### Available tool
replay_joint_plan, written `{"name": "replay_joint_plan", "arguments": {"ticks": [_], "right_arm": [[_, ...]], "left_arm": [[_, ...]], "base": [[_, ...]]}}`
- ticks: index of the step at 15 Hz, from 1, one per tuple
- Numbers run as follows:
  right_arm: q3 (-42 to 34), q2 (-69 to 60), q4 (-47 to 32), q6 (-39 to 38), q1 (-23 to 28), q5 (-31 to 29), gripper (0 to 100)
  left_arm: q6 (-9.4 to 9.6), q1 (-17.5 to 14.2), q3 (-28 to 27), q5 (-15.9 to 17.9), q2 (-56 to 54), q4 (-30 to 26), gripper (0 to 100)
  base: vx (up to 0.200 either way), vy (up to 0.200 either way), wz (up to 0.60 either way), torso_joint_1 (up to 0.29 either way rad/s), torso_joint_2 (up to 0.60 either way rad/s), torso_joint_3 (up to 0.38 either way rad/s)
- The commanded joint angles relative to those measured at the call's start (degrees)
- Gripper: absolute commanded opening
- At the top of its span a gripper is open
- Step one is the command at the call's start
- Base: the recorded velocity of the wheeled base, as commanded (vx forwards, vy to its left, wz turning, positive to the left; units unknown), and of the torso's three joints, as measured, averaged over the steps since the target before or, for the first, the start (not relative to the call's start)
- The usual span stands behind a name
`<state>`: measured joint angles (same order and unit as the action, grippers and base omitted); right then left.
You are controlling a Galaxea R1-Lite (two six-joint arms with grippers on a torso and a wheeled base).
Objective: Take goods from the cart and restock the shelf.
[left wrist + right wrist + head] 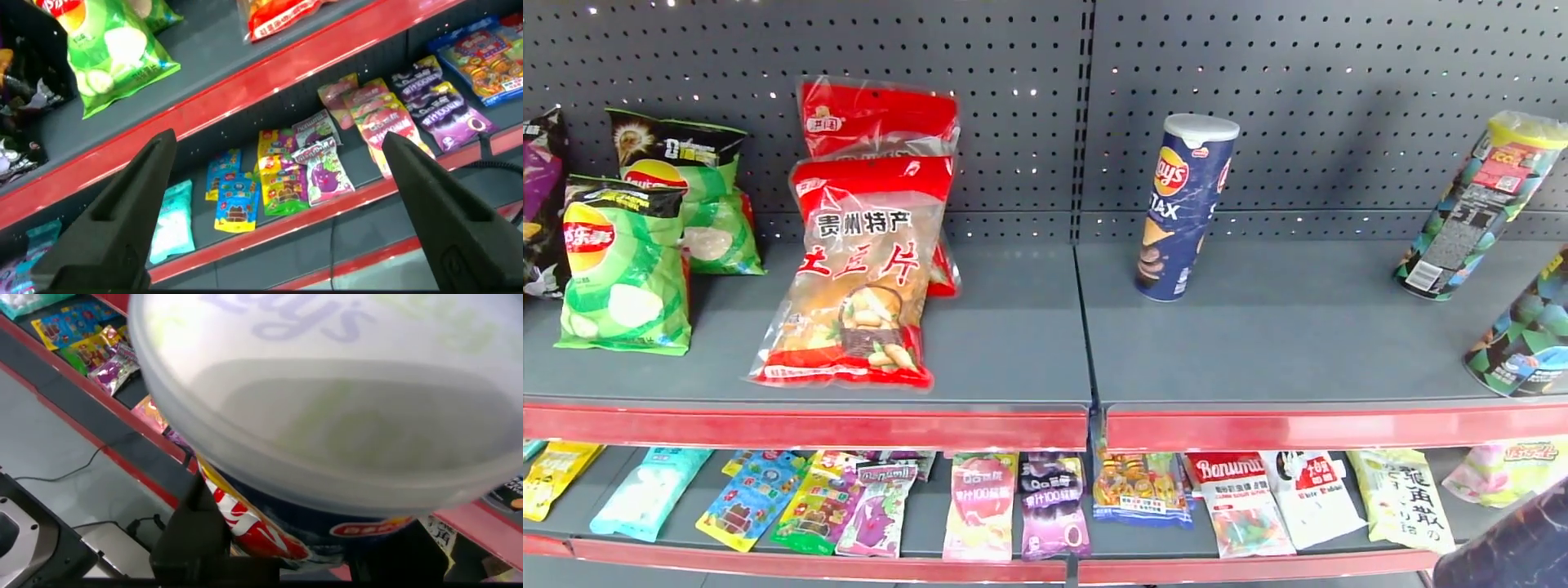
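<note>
Between the fingers of my right gripper (294, 549) sits the blue chip can (327, 416). Its pale, see-through lid is close to the wrist, and the dark fingers (189, 539) are clamped on either side of the body just past the lid, so I judge it a firm hold on the can. Beyond that gripper, past the can, lie the sweets packets (86, 335) of the lower shelf and its red edge rail (106, 441).

My left gripper (278, 220) hangs spread wide and holds nothing. Past its fingertips is the lower shelf's row of packets (310, 163), and farther off a green crisp bag (114, 57) on the upper shelf (1258, 343).

On that upper shelf the likely slot is the bare board beside the upright blue can (1186, 208), with the red potato-slice bags (858, 278) to one side and two patterned cans (1478, 208) leaning at the far end.

As I see it, the lid blocks most of my right wrist view, so I would be placing half blind. Coming in low could catch the can's base on the upper red rail (809, 426). Coming in wide could tip the upright can or send the leaning ones rolling. A tall can let go off plumb may topple.
</note>
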<state>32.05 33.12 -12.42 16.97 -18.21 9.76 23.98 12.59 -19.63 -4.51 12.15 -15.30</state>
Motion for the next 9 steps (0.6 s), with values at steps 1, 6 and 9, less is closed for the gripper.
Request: {"name": "replay_joint_plan", "arguments": {"ticks": [1, 6, 9], "right_arm": [[-0.14, -0.87, 0.03, 0.08, -0.07, 0.08, 0], [-0.14, 0.28, 0.03, 0.17, -0.07, -0.01, 0], [-0.76, 0.19, -0.06, 0.26, -0.07, -0.1, 0]], "left_arm": [[0.02, 0.06, 0.12, 0.2, -0.03, 0.09, 100], [0.1, 0.06, -0.06, 0.2, -0.11, 0.18, 100], [0.1, 0.06, 0.03, 0.12, -0.11, 0.18, 100]], "base": [[0.2, 0.0, 0.0, -0.017, -0.01, 0.012], [0.0, 0.0, 0.0, 0.0, 0.0, 0.0], [0.0, 0.0, 0.0, 0.0, 0.0, 0.0]]}}
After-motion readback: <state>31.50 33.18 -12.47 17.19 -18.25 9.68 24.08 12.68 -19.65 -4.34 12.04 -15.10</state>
